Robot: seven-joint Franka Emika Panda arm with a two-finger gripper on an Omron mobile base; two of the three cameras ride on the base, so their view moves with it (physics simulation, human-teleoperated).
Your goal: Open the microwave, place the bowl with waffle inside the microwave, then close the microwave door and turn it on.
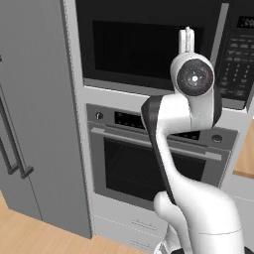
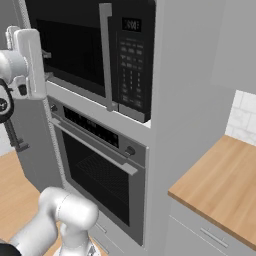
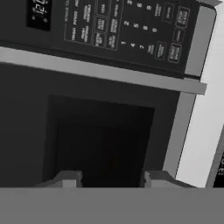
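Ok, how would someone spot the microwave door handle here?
Find the tall grey cabinet column; the black microwave sits in it above the silver wall oven. Its door handle is the long vertical silver bar beside the keypad; the oven's handle runs horizontally.

Robot arm [image 1: 173, 149]: glossy white rounded shell segments joined by dark charcoal bands at the joints. A round dark end cap [image 1: 195, 78] with concentric rings and a small white centre closes one joint. Claw [image 3: 111, 178]: two small pale grey finger tips [image 3: 65, 178].
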